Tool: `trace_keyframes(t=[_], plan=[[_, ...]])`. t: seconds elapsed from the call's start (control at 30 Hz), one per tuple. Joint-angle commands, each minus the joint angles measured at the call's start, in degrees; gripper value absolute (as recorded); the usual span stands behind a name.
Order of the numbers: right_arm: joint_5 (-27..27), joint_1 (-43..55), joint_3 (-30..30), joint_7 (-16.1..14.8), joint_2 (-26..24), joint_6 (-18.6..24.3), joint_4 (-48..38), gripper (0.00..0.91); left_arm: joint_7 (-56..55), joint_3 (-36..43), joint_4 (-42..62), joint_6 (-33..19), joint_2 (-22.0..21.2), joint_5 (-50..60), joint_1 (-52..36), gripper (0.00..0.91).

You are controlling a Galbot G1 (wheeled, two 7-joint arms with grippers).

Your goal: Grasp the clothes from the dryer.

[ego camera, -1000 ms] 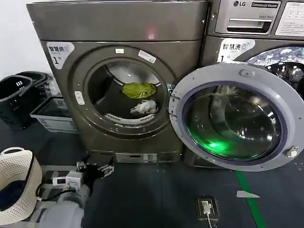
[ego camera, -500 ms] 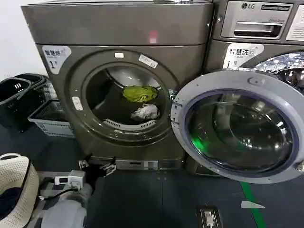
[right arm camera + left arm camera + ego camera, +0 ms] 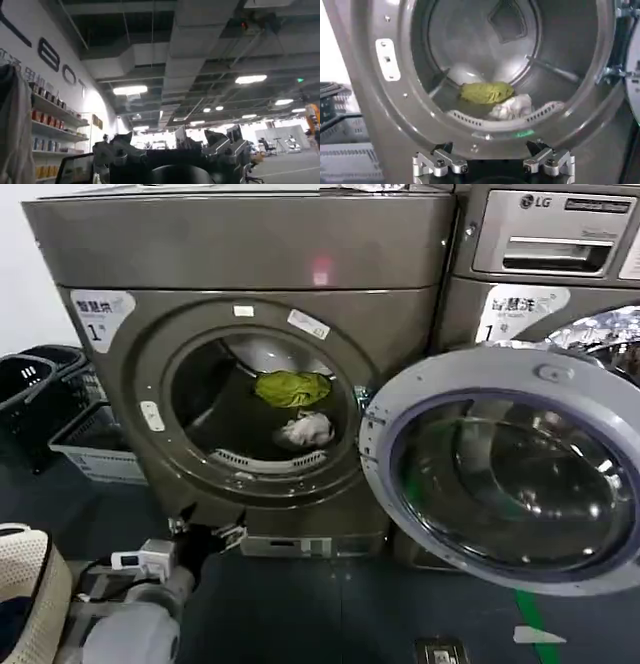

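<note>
Clothes (image 3: pixel 292 389): two small bundles inside the dryer (image 3: pixel 240 244), on the drum floor just past the lip, above and ahead of the left gripper (image 3: pixel 207 534) and a little to its right. Door (image 3: pixel 500 474) swung wide open, so nothing between gripper and load.

Closer now than a moment ago: porthole larger in the head view, left gripper brought up to the foot of the machine, just beneath the mouth. Fingers (image 3: pixel 437 162) spread wide and holding nothing. Approach nearly done, by the look of it; still to lift over the lip and reach in.

Whitish-grey bundle (image 3: pixel 512 106) nearer the gripper, touching or nearly touching the lime-green bundle (image 3: pixel 486 92) behind it. Green one flattened, long axis running across the mouth, roughly in line with the gap between the two fingers; likely to need a turn of the wrist or a pinch at the middle. White one crumpled, no clear direction.

Right gripper (image 3: pixel 172 150) parked well away from the load, aimed at the ceiling, fingers apart, empty.
</note>
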Motion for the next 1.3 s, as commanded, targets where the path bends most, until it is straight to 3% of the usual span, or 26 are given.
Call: trace_keyframes(t=[0.03,1.3], plan=[[0.04,-0.19,0.28,0.00,-0.05,0.01,0.14,0.907,-0.88,0.02,0.47,2.81,-0.06,1.23,-0.07,0.907],[-0.27,-0.85,0.88,-0.17,0.22,0.26,-1.09,0.907,-0.68,2.28,2.48,2.81,-0.61,3.72,-0.38,0.907]])
